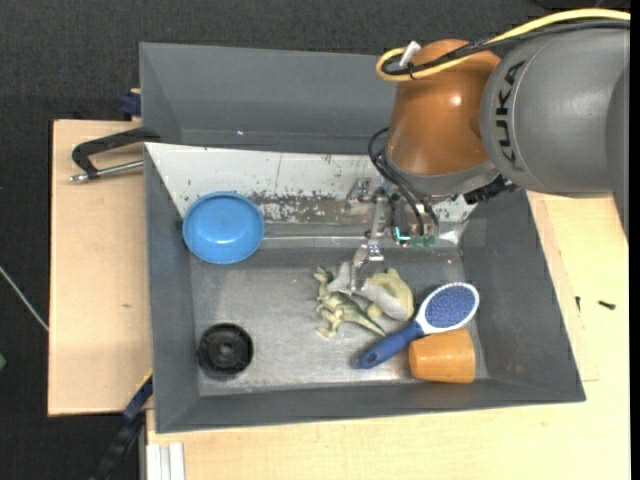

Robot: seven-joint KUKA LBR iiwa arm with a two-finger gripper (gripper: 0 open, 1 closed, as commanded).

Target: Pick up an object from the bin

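Grey bin (168,298): gripper (366,261) above pale toy (342,310), blue brush (432,319) beside.

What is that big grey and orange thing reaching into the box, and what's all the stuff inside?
That is a robot arm, seen from a camera above; it reaches in from the right. The orange part is its cover. At its tip is a gripper, a metal hand for picking things up. In the grey bin lie a blue bowl, a black round cap, a blue brush, an orange block and pale toy figures. The gripper is just above those figures in the middle. Whether it has grabbed one, I cannot tell.
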